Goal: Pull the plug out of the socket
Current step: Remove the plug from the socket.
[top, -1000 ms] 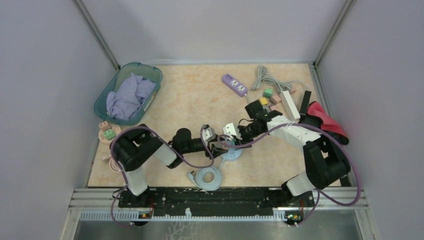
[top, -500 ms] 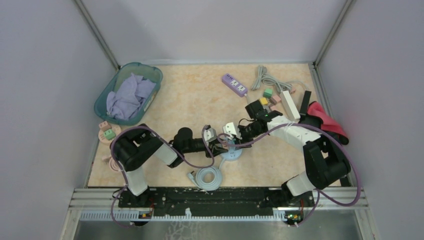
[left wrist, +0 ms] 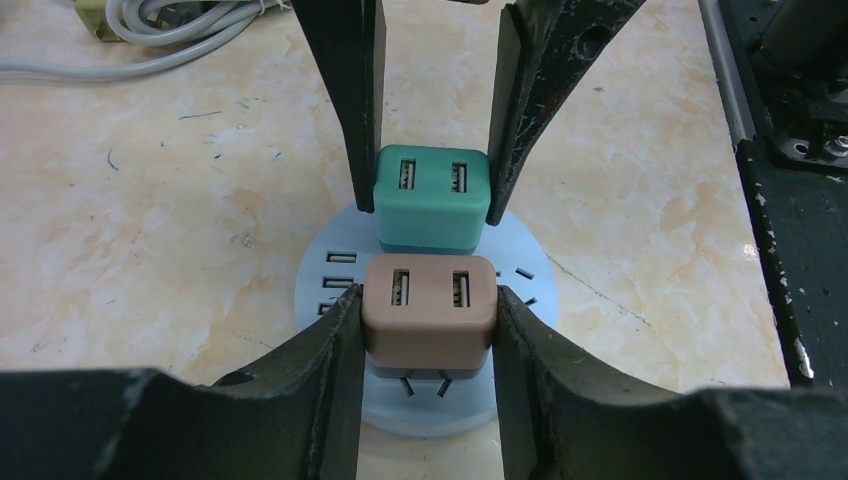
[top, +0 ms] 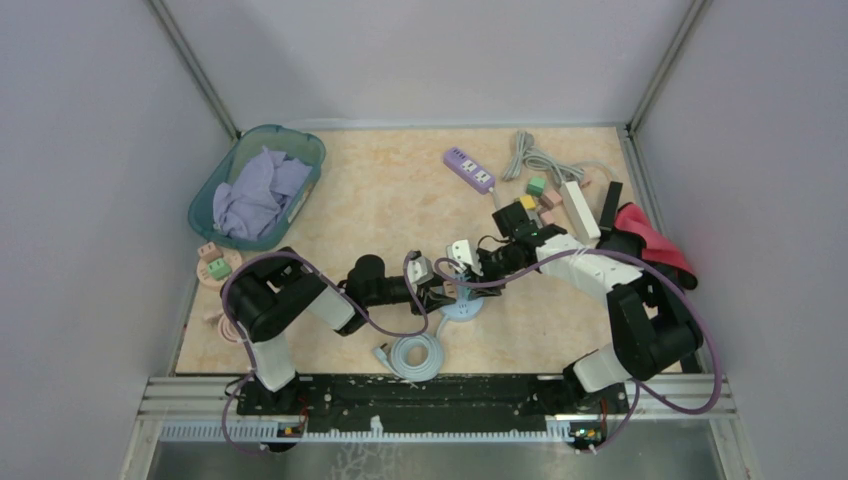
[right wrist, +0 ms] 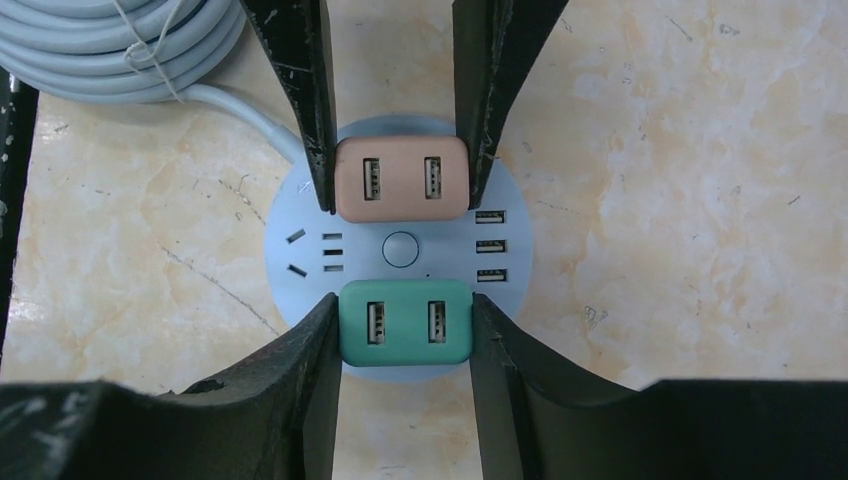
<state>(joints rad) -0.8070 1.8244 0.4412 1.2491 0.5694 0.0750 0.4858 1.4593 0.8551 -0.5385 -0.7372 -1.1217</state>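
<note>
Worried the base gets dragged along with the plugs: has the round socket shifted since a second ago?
No visible shift: the round socket sits at the same spot beside the coiled cable as before.

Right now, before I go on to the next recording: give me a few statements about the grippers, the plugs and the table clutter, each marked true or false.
1. The left gripper clamps the pink USB plug. True.
2. The right gripper holds the purple power strip. False: it clamps the green USB plug; the strip lies untouched at the far side.
3. Both plugs sit on one round light-blue socket. True.
4. The teal basket is empty. False: a lilac cloth lies in it.
5. A coiled cable lies near the socket. True.
</note>
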